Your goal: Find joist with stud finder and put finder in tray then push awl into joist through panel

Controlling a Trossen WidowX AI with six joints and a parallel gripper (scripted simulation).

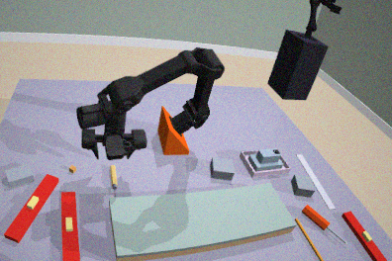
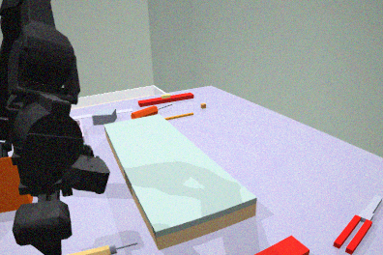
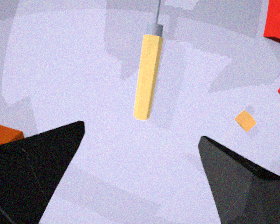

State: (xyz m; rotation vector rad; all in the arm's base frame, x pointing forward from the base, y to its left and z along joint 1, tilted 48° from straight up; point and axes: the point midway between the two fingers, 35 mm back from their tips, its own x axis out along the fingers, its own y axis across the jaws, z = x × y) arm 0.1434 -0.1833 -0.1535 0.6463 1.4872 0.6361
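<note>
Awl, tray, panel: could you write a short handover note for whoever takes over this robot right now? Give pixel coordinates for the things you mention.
Tool [image 1: 113, 156] [image 2: 57, 222] [image 3: 143, 135]: open and holding nothing, above the table near the awl's handle end.
Awl [image 1: 114, 175] [image 2: 93, 251] [image 3: 148, 77]: lying on the table beside the panel [image 1: 203, 218] [image 2: 169, 165].
Stud finder [image 1: 268, 156]: in the tray [image 1: 243, 160].
Done: stud finder put in the tray. Whether the joist was located, these views cannot tell.
Left: pick up the awl, then push it straight down through the panel into the joist, one hole only. No hole is visible in the panel.

awl handle [image 1: 114, 176] [image 2: 92, 251] [image 3: 148, 77]: yellow | panel [image 1: 198, 220] [image 2: 174, 172]: pale green | pincer [image 1: 114, 154] [image 3: 143, 135]: black
</note>
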